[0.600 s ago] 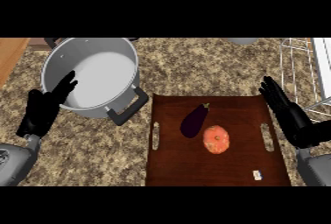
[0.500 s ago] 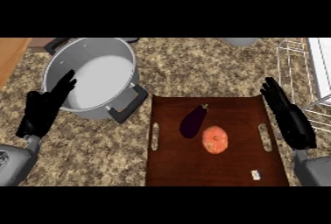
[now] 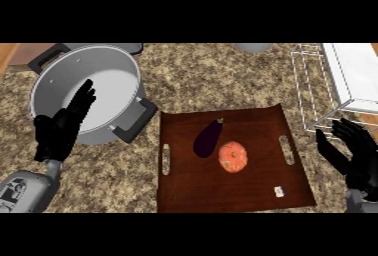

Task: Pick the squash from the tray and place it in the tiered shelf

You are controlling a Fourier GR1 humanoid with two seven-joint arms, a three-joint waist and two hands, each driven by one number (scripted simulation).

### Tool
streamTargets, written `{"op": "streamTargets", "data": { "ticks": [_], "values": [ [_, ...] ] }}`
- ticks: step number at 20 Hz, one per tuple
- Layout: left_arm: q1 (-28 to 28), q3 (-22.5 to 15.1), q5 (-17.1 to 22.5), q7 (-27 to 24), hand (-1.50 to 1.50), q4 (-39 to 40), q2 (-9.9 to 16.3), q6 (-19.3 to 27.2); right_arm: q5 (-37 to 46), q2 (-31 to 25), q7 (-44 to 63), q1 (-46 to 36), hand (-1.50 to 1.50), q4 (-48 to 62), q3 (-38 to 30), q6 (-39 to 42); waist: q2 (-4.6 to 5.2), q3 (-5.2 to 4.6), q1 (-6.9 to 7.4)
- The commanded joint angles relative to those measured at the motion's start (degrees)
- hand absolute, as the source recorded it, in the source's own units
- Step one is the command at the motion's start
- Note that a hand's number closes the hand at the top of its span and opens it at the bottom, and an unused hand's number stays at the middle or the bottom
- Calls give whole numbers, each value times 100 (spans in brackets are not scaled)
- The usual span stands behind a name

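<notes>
An orange squash (image 3: pixel 233 156) lies in the middle of the dark brown tray (image 3: pixel 251 192), with a dark purple eggplant (image 3: pixel 207 139) just to its upper left. The white wire tiered shelf (image 3: pixel 336 80) stands at the far right. My right hand (image 3: pixel 353 152) hovers open just right of the tray's right handle, below the shelf, holding nothing. At the left my left hand (image 3: pixel 63 129) rests open, fingers up, in front of the pot.
A large grey pot (image 3: pixel 88 97) with dark handles sits at the upper left, close to the tray's corner. A small white tag (image 3: pixel 279 191) lies near the tray's front right. A grey object (image 3: pixel 252 47) shows at the top edge.
My right hand has moved down and slightly right, away from the tray's top right corner. The left hand has moved slightly right; the squash and eggplant stay put.
</notes>
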Motion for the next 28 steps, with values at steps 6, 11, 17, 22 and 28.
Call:
{"op": "streamTargets", "data": {
  "ticks": [6, 11, 17, 22, 28],
  "values": [
    [262, -268, -213, -349, 0, -193, -514, 256, 579, 2166, -2018, 1194, -150, -946, -498, -3069, -21, 55, 186],
    [281, -320, -291, -411, 0, -253, -589, 33, 1054, 2207, -1751, 2315, -150, -1872, 1144, -2625, 21, 44, 399],
    [284, -475, -529, -522, 0, -119, -829, 102, 2194, 771, 537, 2425, -150, -2307, 2052, -3258, 77, 19, 556],
    [105, -471, -603, -367, 0, -172, -879, 142, 2883, -65, 2107, 2458, -150, -2703, 2269, -3103, 113, -1, 615],
    [-61, -455, -601, -329, 0, -204, -865, 43, 3385, -943, 3514, 2598, -150, -2648, 2717, -2202, 175, -34, 742]
  ]
}}
